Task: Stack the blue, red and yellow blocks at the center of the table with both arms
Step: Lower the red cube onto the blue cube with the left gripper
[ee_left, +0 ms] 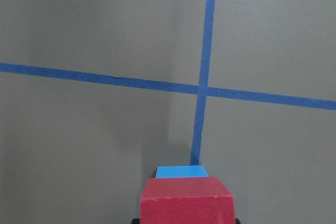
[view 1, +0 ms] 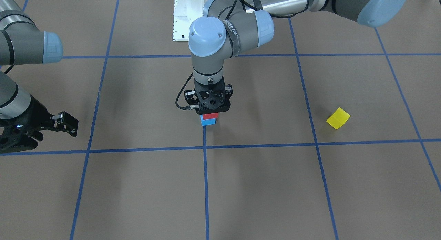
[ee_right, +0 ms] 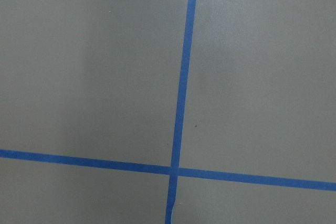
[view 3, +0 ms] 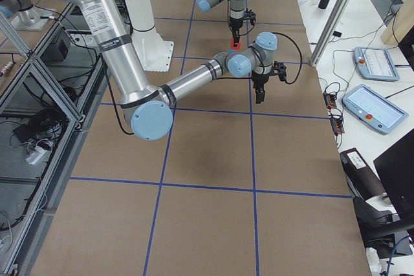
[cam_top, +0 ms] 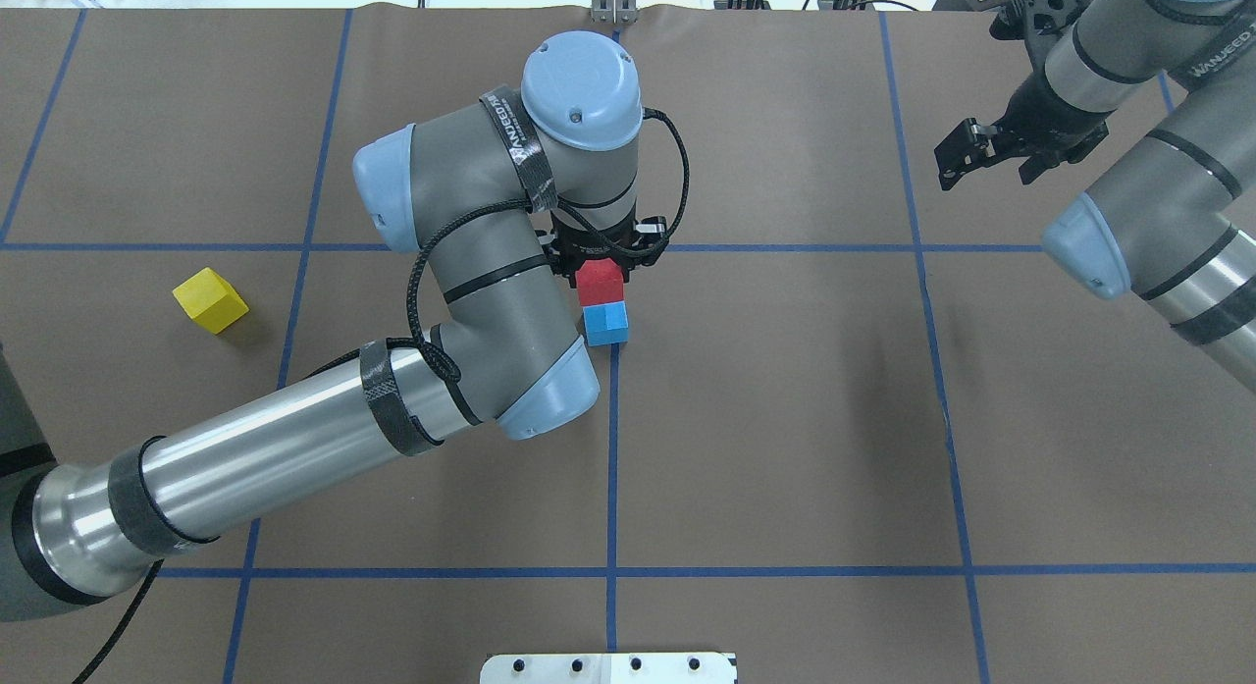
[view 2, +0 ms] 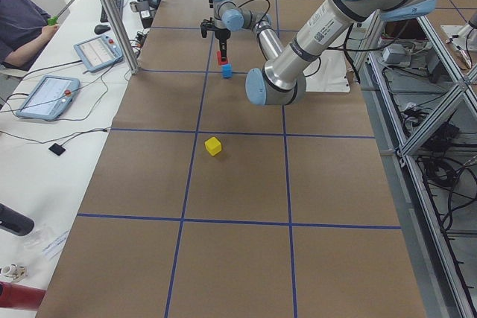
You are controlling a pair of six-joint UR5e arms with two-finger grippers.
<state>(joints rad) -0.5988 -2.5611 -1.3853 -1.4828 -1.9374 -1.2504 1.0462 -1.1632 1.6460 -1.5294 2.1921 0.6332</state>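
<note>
At the centre of the worktop (view 1: 258, 185), beside a crossing of blue tape lines, the left gripper (view 1: 210, 112) pinches the red block (view 1: 210, 116) between its fingers, directly over the blue block (view 1: 208, 122). Whether red already rests on blue cannot be told. The yellow block (view 1: 338, 118) lies alone, well apart on the robot's left side. The right gripper (cam_top: 989, 164) hovers far off, fingers spread and empty. Roughly halfway: red needs releasing and yellow has yet to be stacked.
</note>
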